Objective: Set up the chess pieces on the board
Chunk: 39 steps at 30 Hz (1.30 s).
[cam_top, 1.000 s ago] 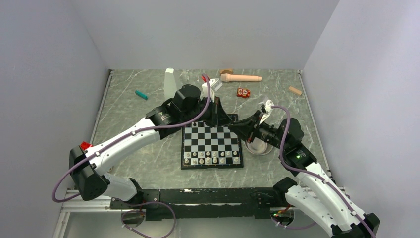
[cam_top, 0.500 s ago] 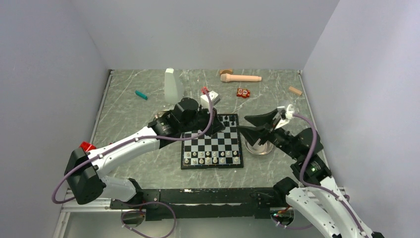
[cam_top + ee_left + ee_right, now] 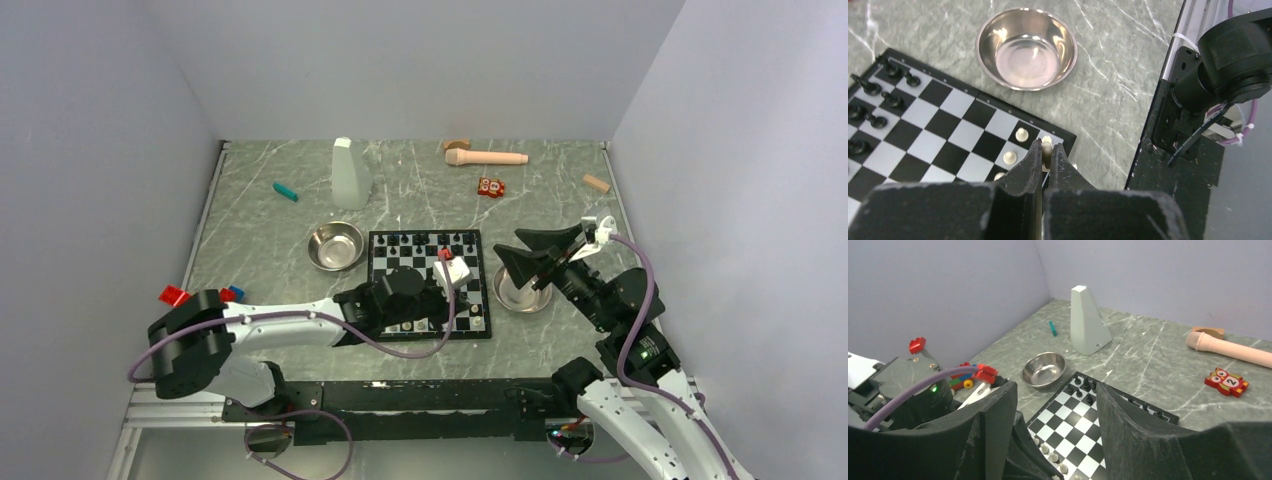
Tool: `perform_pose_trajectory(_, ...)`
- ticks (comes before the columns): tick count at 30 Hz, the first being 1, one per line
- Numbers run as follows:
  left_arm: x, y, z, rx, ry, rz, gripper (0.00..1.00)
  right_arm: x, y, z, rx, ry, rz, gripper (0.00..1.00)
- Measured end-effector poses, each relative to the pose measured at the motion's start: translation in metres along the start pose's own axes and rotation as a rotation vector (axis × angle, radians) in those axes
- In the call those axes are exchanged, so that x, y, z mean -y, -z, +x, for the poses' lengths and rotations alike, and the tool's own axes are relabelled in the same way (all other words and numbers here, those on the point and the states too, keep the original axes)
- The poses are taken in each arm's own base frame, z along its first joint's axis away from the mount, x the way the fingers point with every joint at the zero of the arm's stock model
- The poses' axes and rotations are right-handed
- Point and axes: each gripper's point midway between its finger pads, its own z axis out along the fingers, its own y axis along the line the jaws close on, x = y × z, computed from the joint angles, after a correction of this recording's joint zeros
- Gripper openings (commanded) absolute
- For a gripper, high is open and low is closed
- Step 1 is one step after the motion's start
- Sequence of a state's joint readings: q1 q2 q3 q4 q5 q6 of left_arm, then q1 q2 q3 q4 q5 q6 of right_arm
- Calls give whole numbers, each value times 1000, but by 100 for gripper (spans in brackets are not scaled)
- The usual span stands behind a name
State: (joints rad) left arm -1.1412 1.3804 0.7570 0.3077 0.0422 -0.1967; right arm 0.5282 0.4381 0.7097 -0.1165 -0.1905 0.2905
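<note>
The board (image 3: pixel 428 290) lies mid-table, with black pieces (image 3: pixel 425 240) along its far row and cream pieces (image 3: pixel 1021 134) on its near rows. My left gripper (image 3: pixel 465 322) is low over the board's near right corner and partly hides those near rows. In the left wrist view the left gripper (image 3: pixel 1047 145) is shut on a cream piece (image 3: pixel 1047 150) just above the corner square. My right gripper (image 3: pixel 528 255) hangs open and empty above the right steel bowl (image 3: pixel 520 292). In its wrist view (image 3: pixel 1054 390) the jaws frame the board (image 3: pixel 1083 425).
A second steel bowl (image 3: pixel 336 246) sits left of the board. At the back are a white bottle (image 3: pixel 349 172), a wooden roller (image 3: pixel 487 157), a red toy block (image 3: pixel 490 187), a teal stick (image 3: pixel 286 191) and a wood block (image 3: pixel 596 183). Red blocks (image 3: pixel 174 295) lie near the left arm.
My left arm has drawn back from the board's far side to its near right corner. My right gripper has pulled away to the right of the board, over the bowl.
</note>
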Motion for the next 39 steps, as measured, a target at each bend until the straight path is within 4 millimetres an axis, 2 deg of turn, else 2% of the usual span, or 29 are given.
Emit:
perform_pose_trajectory(4,13,-11,-1,55,-77,15,0,3,2,1,-1,0,20,63)
perform_pose_trajectory(9,24,-19,13,62,-135,30,0,5,4,-1,7,3,34,64)
perform_pose_trajectory(15,13,-26,31,36,-163,-6,0,6,5,1,2,2,38,64)
perform_pose_trajectory(22,2,-31,39,21,-189,-58,0,7,5,5,-15,-1,41,64)
perform_pose_trajectory(31,-1,-34,72,-42,-184,-48,0,9,2,11,-38,-5,46,64)
perform_pose_trajectory(39,-2,-36,78,-47,-183,-47,0,9,2,12,-42,-6,46,64)
